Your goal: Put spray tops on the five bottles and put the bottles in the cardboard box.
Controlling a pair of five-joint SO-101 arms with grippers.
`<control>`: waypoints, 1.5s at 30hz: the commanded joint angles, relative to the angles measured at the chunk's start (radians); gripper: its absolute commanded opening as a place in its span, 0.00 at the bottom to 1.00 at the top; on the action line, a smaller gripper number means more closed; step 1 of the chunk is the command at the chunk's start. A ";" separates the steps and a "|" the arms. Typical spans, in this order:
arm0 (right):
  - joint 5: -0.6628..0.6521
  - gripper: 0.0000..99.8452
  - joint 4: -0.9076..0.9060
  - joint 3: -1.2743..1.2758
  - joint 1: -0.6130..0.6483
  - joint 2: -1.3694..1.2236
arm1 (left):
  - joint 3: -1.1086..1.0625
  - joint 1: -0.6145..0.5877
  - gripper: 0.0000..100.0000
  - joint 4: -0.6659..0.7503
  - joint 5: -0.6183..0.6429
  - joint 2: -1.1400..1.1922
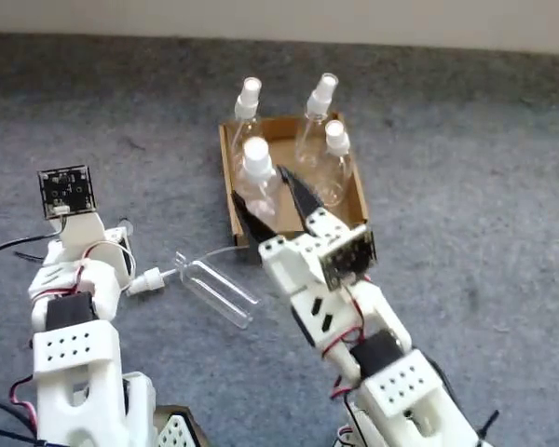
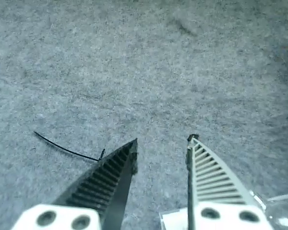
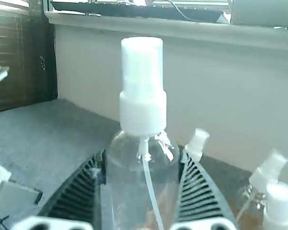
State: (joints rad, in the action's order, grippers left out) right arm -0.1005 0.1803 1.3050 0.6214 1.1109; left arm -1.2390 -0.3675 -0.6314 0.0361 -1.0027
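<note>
High view: right tool (image 1: 257,183) clasps bottle (image 1: 256,156); box (image 1: 360,197) crowded w/ 3 bottles (image 1: 334,158).

Clear bottles (image 1: 259,194) w/ white spray tops (image 1: 256,155); brown cardboard box (image 1: 226,177); grey carpet (image 1: 466,168); white arms (image 1: 74,346).

Soft, even light (faint shadows)

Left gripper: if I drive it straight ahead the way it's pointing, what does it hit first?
Most likely the bare grey carpet. The left gripper, open, has nothing else ahead of its tips; the black cable tie lies off to one side.
</note>
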 commanded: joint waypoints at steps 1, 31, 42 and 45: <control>-0.005 0.00 0.148 -0.206 -0.015 -0.289 | -0.016 0.001 0.16 0.075 0.008 -0.013; -0.006 0.01 0.878 -0.320 -0.071 -1.207 | -0.021 0.036 0.16 0.071 0.008 -0.007; -0.006 0.01 0.878 -0.390 -0.073 -1.330 | -0.021 0.036 0.16 0.069 0.008 -0.007; -0.005 0.01 0.878 -0.407 -0.088 -1.353 | -0.021 0.036 0.16 0.069 0.008 -0.007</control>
State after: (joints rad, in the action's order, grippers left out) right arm -0.1020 1.0426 0.9567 0.5508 -0.2455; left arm -1.2651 -0.3475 -0.5823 0.0361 -1.0027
